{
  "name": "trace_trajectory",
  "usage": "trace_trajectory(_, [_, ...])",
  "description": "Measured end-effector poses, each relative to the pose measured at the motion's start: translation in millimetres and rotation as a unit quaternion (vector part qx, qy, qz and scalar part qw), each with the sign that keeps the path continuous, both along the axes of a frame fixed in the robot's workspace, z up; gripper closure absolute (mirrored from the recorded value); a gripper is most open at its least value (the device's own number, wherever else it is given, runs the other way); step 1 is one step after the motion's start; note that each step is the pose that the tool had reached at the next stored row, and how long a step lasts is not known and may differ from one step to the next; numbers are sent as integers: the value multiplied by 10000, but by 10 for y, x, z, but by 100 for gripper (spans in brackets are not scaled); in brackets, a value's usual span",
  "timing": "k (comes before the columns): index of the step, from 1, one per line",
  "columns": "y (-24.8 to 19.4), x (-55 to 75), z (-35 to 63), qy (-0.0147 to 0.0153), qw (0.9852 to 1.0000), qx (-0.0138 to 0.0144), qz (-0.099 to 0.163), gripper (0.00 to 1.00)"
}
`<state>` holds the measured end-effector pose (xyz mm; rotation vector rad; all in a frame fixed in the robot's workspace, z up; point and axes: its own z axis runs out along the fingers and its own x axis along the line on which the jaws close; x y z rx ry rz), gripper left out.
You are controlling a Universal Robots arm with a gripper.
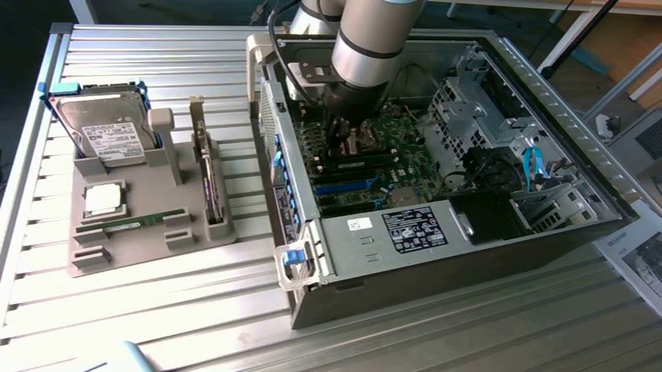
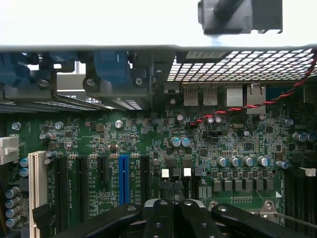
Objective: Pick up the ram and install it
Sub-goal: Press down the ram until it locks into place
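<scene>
**Gripper down inside the case, ram waiting on the holder**

The arm is reaching down into the open computer case [image 1: 538, 101], and the gripper [image 1: 346, 136] is hanging just above the motherboard [image 1: 398, 147], with its fingers [image 2: 166, 218] pressed together and nothing showing between them. In the wrist view those closed fingers are sitting over the board near the blue expansion slot [image 2: 124, 178] and the black slots beside it.

The ram [image 1: 132, 223] is standing on edge in the grey parts holder [image 1: 135, 248] at the exterior view's left, well apart from the gripper, just on the near side of the square silver processor [image 1: 104, 199]. The hard drive [image 1: 108, 136] is standing at the far end of the same holder.

Judging by this, the pick-up is not yet done: the stick is sitting untouched while the tool is hovering empty over the board. The step in hand looks like a pass over the install area rather than a grasp. Any grasp is going to call for the fingers to spread and straddle the thin stick along its flat sides.

Writing: the hard drive is carrying a white label, and a black sticker [image 1: 414, 230] with white print is sitting on the case's near metal panel, next to a small white tag; none of the text is legible. Fine white lettering on the motherboard is also too small to read.
</scene>
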<state>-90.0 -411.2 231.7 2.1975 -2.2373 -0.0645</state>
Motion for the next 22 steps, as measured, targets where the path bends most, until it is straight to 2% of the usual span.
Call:
trace_trajectory(14, [0,0,-11,-1,10000,2,0,90])
trace_trajectory(18, [1,1,7,-3,10000,4,0,90])
trace_trajectory(22, [2,1,53,-1,10000,-5,1,90])
